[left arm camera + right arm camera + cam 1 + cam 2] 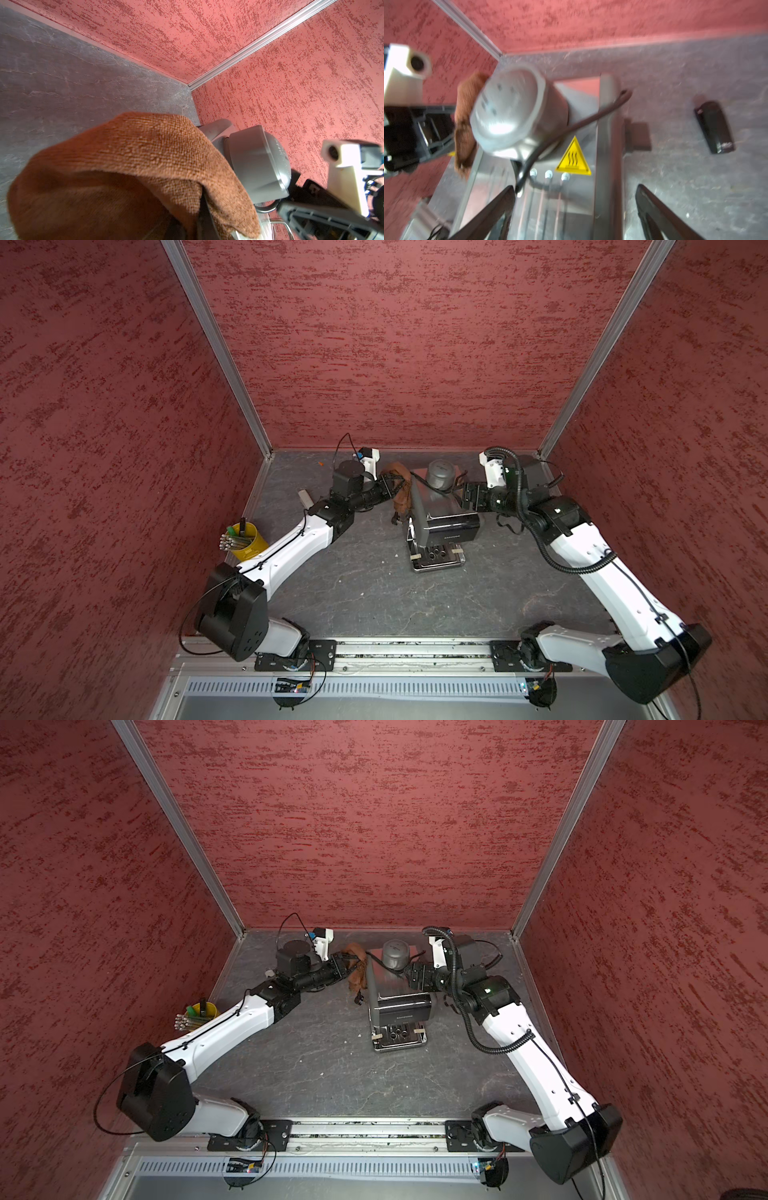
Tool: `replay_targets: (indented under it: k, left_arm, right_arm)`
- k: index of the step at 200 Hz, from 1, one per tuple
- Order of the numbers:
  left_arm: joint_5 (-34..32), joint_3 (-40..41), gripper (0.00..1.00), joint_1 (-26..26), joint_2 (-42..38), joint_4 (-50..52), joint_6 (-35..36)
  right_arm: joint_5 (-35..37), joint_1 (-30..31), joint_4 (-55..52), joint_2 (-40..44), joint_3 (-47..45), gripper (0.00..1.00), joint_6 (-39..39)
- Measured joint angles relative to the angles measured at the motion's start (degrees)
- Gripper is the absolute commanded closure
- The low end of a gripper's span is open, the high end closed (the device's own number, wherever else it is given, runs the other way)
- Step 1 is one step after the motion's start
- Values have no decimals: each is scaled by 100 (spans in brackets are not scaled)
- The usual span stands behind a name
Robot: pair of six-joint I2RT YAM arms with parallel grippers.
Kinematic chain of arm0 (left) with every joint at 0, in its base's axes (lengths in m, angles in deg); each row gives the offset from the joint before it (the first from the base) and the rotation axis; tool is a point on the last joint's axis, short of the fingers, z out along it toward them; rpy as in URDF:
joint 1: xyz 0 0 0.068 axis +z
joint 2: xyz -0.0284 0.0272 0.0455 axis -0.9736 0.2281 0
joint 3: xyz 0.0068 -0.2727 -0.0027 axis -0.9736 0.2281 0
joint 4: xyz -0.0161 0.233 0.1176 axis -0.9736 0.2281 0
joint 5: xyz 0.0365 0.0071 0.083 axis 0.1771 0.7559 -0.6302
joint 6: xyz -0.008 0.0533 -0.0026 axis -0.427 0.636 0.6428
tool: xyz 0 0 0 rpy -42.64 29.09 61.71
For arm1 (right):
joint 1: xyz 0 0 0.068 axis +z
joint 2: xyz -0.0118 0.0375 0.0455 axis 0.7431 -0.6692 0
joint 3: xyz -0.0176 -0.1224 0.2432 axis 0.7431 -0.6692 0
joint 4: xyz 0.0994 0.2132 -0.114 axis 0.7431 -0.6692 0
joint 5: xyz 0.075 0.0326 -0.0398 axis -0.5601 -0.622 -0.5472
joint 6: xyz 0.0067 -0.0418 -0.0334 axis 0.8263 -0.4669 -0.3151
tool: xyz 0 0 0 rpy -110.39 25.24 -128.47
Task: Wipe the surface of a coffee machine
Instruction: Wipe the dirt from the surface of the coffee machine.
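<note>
Grey surface (374, 597) is carrying the coffee machine (440, 510) near the back wall, the left claw (390, 484), clenching a brown cloth (402, 499), seemingly wiping its flank, the right claw (464, 494) hanging released; a release of the cloth likely comes next.

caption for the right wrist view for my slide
Open right claw at the coffee machine, brown cloth beyond its grey dome

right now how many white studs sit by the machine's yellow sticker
3 white studs in a row on top of the coffee machine, beside the yellow sticker; the cord might hide more
</note>
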Motion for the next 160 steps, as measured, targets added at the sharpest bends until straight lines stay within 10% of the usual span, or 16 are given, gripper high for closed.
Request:
replay_targets:
  k: [160]
  left_arm:
    - [238,-273,100,260,-599,597,28]
  right_arm:
    - [81,-22,-278,162,918,10,-214]
